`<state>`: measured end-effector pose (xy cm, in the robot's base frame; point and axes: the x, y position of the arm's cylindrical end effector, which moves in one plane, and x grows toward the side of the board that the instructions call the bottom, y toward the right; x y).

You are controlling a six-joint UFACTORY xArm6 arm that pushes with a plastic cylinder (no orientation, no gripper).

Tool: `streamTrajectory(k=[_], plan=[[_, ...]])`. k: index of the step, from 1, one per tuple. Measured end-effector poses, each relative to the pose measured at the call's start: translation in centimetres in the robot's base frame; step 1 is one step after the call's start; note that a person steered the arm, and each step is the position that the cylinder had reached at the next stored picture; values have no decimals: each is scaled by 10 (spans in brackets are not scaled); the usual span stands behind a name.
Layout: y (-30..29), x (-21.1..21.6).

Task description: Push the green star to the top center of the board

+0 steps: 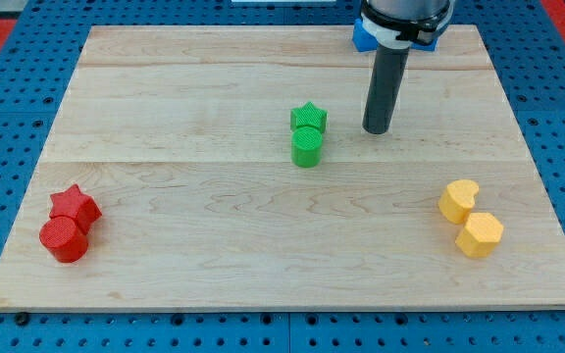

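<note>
Tip (377, 130) down on the board (214, 245) just right of the green star (308, 118), not touching, star near centre against a green cylinder (306, 147), no gripper fitted

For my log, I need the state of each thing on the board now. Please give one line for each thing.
green star: flat, touching the green cylinder
green cylinder: upright, just below the star
my tip: on the board, right of the star, apart
red star: touching the red cylinder
red cylinder: upright
yellow heart: touching the yellow hexagon
yellow hexagon: flat
</note>
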<state>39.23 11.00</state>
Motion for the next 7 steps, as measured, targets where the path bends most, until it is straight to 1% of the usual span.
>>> streamTrajectory(k=[1, 2, 4, 6, 7], plan=[[-19, 0], [-57, 1], [-158, -1], [-216, -22], [-263, -30]])
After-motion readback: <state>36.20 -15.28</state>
